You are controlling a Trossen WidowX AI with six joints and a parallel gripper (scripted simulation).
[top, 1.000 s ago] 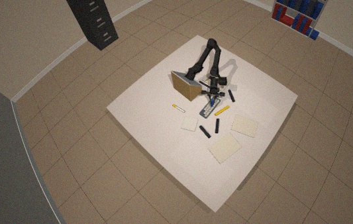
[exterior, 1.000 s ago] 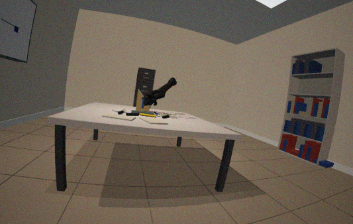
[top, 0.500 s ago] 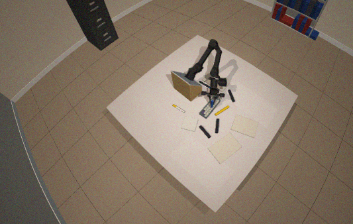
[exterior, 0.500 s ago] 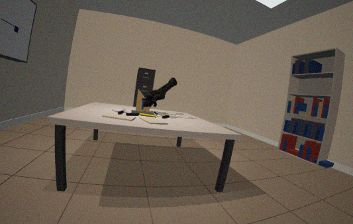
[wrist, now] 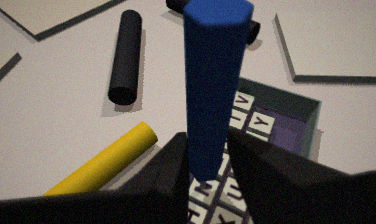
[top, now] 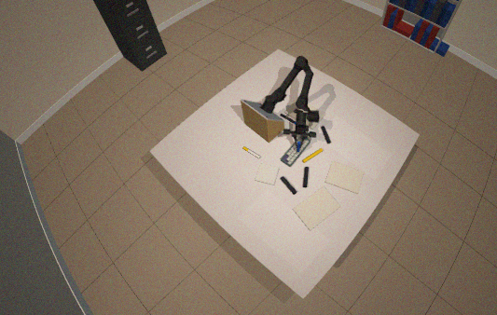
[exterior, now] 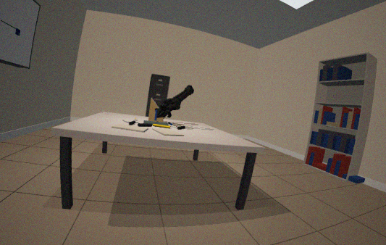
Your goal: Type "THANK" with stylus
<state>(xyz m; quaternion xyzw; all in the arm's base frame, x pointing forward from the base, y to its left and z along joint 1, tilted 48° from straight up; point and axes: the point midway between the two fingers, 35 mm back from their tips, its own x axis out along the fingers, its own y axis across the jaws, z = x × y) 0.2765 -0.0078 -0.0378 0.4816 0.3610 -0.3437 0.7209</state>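
Note:
My gripper is shut on the blue stylus, which stands up between the fingertips. The keyboard, with a dark green rim and white letter keys, lies under the gripper. In the wrist view the stylus's lower end appears at the upper edge of the N key; I cannot tell whether it touches a key. The V, Y and U keys show to the right of the stylus. The fingers and the stylus hide much of the keyboard.
A slanted wood-backed panel stands beside the arm. A yellow rod lies beside the keyboard. Black rods and pale flat pads lie beyond it. A white and yellow pen lies on the other side.

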